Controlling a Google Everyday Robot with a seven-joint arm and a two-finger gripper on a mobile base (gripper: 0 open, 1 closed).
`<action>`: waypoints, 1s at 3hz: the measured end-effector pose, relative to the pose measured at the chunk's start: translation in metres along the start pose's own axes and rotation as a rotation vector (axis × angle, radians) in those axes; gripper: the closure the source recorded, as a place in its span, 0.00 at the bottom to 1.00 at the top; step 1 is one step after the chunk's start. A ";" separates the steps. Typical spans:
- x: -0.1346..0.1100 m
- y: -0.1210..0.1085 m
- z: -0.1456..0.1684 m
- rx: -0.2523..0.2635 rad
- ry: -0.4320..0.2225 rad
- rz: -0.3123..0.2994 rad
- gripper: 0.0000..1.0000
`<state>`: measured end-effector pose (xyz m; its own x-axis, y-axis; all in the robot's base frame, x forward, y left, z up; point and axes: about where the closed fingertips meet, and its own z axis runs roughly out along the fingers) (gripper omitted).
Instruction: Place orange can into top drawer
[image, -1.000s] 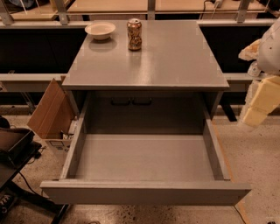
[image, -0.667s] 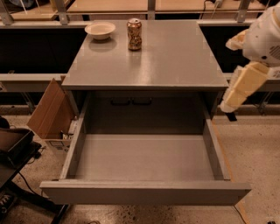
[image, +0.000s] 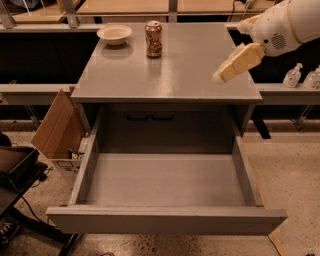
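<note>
The orange can (image: 153, 39) stands upright at the back of the grey cabinet top (image: 170, 70), left of centre. The top drawer (image: 165, 181) is pulled fully out below, and its flat grey floor holds nothing. My gripper (image: 226, 73) hangs from the white arm (image: 282, 25) over the right part of the cabinet top. It points down and to the left, well to the right of the can and apart from it. It holds nothing that I can see.
A cream shallow bowl (image: 114, 34) sits just left of the can. An open cardboard box (image: 57, 130) leans by the cabinet's left side. A black object (image: 15, 170) is at the lower left. Clear bottles (image: 292, 76) stand on a ledge at the right.
My arm has swung up and to the left, from beside the cabinet's right side to over the right part of its top. The can, bowl and drawer have not moved.
</note>
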<state>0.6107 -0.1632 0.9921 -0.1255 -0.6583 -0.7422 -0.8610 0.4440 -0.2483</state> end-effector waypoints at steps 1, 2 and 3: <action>-0.030 -0.011 0.021 0.042 -0.181 0.102 0.00; -0.047 -0.002 0.065 0.076 -0.298 0.227 0.00; -0.050 -0.013 0.060 0.113 -0.311 0.224 0.00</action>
<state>0.6578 -0.0992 0.9953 -0.1336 -0.3296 -0.9346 -0.7676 0.6309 -0.1128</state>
